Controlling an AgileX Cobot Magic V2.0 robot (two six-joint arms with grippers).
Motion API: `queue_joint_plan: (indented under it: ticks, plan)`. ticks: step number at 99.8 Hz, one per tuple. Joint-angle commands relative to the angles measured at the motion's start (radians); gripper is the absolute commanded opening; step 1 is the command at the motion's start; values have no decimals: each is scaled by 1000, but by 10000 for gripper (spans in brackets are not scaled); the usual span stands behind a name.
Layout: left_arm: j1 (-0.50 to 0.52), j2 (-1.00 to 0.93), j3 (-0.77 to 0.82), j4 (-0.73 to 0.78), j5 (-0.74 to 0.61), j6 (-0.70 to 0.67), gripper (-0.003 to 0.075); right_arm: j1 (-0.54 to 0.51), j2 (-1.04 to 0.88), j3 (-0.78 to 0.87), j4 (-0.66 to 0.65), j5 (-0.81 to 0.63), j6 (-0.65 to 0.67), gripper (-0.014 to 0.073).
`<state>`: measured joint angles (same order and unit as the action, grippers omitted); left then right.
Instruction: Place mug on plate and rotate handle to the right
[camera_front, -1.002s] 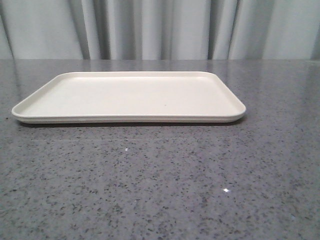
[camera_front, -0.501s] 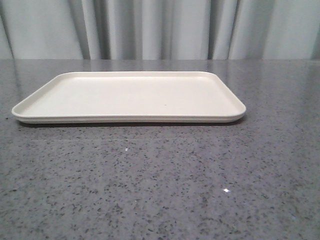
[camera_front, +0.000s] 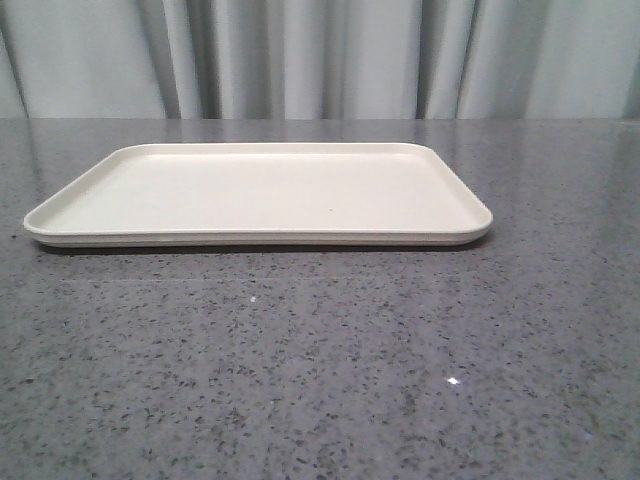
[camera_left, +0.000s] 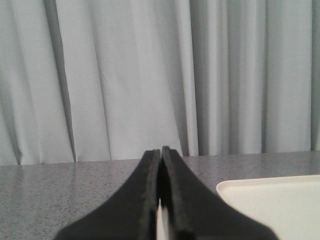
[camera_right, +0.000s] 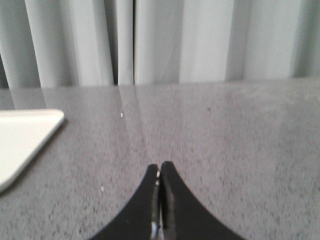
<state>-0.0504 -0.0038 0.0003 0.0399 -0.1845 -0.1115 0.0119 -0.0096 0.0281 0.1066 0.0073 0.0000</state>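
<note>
The plate (camera_front: 260, 190) is a cream-white rectangular tray lying flat and bare on the grey speckled table in the front view. Its corner also shows in the left wrist view (camera_left: 280, 200) and in the right wrist view (camera_right: 22, 135). The mug and its handle are out of view in every frame. My left gripper (camera_left: 161, 150) is shut and empty, above the table beside the plate's corner. My right gripper (camera_right: 159, 166) is shut and empty, over bare table to the side of the plate. Neither gripper shows in the front view.
The grey speckled table (camera_front: 320, 370) stretches in front of and around the plate. A pale pleated curtain (camera_front: 320, 60) hangs behind the table's far edge.
</note>
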Motion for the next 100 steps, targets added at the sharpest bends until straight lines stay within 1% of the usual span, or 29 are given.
queue_joint_plan:
  ticks: [1,19,30,37,55,83,87,92,97,100]
  plan:
    - [2,-29,8,-40,-89,-51,-20,-1,-22,-21,-12,-109,-8,-67]
    - [2,-29,-15,-63,-74,-167,-20,-1,-22,-103,-12,-101,-8,-67]
    - [2,-29,-61,-63,-62,-179,-20,-1,0,-198,-12,-61,-8,-67]
    - [2,-29,-112,-63,-28,-179,-20,-1,38,-271,-12,-25,-8,-67]
    - [2,-1,-276,-60,117,-179,-20,-1,177,-465,-13,41,-21,-67]
    - [2,156,-520,-56,185,-175,-20,-1,360,-748,-13,158,-21,-58]
    - [2,182,-559,-56,207,-175,-20,1,383,-786,-13,176,-21,-36]
    - [2,219,-604,-49,234,-175,-20,6,405,-824,-13,194,-21,10]
    - [2,262,-647,-40,263,-175,-20,11,421,-857,-13,205,-21,82]
    - [2,283,-674,-40,286,-175,-19,16,430,-873,-13,209,-21,143]
